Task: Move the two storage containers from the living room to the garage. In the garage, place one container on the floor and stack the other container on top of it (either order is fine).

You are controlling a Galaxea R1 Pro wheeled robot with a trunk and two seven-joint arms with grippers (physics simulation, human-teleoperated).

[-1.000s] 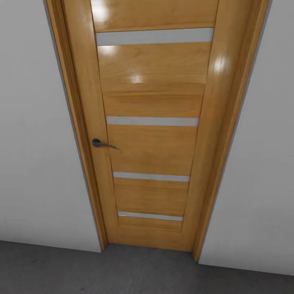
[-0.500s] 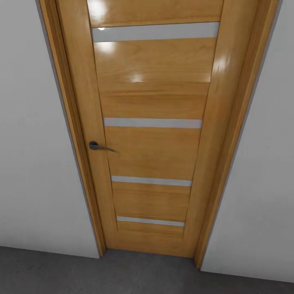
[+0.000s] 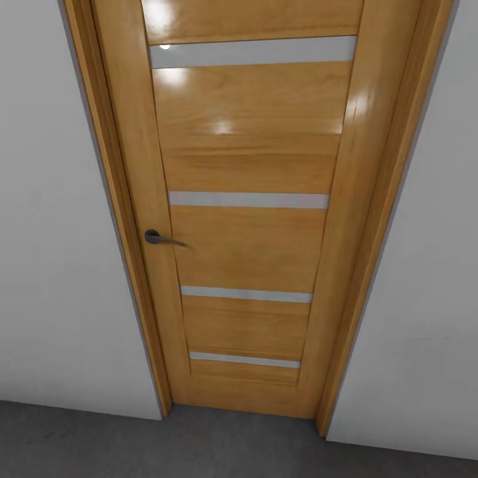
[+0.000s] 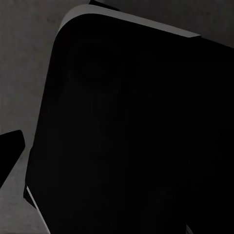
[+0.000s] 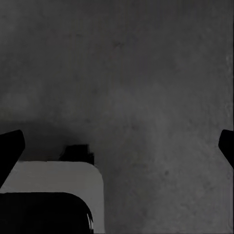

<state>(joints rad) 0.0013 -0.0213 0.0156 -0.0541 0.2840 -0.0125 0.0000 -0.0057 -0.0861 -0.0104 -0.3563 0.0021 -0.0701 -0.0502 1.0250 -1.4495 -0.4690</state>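
The two storage containers are out of view. The head view faces the garage's light wooden door [image 3: 245, 166] with four glass slits, shut, above a strip of dark grey concrete floor [image 3: 199, 445]. In the right wrist view my right gripper [image 5: 117, 156] hangs open over bare floor [image 5: 146, 73], one dark fingertip at each side edge and nothing between them. My left gripper [image 4: 117, 156] shows one dark fingertip [image 4: 9, 151] at the frame's edge, spread wide, in front of a black part of my own body [image 4: 131, 126].
A dark lever handle [image 3: 159, 238] sits on the door's left side. White walls [image 3: 53, 265] flank the door frame on both sides. A grey-and-black part of my base [image 5: 53, 195] lies below the right gripper.
The head view has drawn slightly closer to the door between one second and half a second ago, so the camera moved. Since then the picture holds still.
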